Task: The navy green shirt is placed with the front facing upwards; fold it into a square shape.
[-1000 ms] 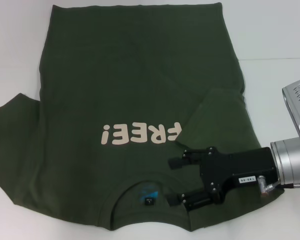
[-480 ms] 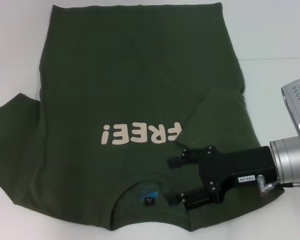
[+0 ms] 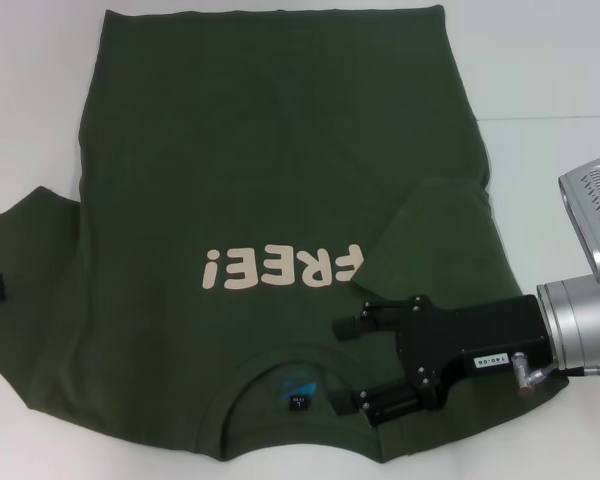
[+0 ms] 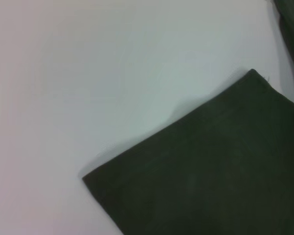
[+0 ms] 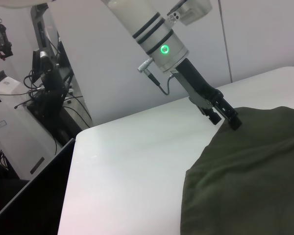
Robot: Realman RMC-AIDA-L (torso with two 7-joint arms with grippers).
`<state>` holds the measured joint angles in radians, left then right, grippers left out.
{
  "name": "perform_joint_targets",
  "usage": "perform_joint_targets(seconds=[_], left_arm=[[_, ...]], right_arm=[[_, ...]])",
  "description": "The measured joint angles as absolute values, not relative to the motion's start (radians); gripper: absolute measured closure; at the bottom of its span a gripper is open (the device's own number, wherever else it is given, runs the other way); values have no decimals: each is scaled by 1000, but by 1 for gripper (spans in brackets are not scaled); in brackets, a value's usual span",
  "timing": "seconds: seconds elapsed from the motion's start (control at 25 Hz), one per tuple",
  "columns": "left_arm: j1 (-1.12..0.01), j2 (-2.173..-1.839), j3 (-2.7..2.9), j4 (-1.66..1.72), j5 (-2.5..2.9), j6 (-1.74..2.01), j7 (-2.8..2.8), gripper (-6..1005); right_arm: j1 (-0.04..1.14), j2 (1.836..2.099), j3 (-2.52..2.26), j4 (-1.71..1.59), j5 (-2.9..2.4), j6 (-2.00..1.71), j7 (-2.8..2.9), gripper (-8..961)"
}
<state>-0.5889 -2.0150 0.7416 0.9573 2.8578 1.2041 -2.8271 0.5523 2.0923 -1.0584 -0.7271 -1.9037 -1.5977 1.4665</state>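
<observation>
Right sleeve folded in, left pincer arriving at the other sleeve.

Nearest, the right pincer [image 3: 345, 363] hovers low over the dark green shirt [image 3: 270, 180] by the collar [image 3: 280, 362], its fingers apart with nothing between them; just beyond it the right sleeve [image 3: 435, 235] lies folded in over the chest, beside the cream "FREE!" lettering [image 3: 280, 268]. The shirt lies flat, front up, on the white tabletop [image 3: 550, 60], collar toward the robot and hem at the far end. At the left sleeve [image 3: 25, 250], still spread out, the left pincer [image 5: 225, 115] touches down at the cuff edge; it is wide open. It should probably pinch both cloth layers at the cuff and carry them straight inward, so the fold mirrors the right side.
</observation>
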Motion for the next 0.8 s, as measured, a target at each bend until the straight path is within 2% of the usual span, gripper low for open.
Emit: perform_joint_targets(seconds=[0.8], left_arm=[[-606, -2002, 746, 927, 2859, 1201, -2839, 78]], right_arm=[[554, 2091, -1057, -732, -1905, -1593, 1463, 119]])
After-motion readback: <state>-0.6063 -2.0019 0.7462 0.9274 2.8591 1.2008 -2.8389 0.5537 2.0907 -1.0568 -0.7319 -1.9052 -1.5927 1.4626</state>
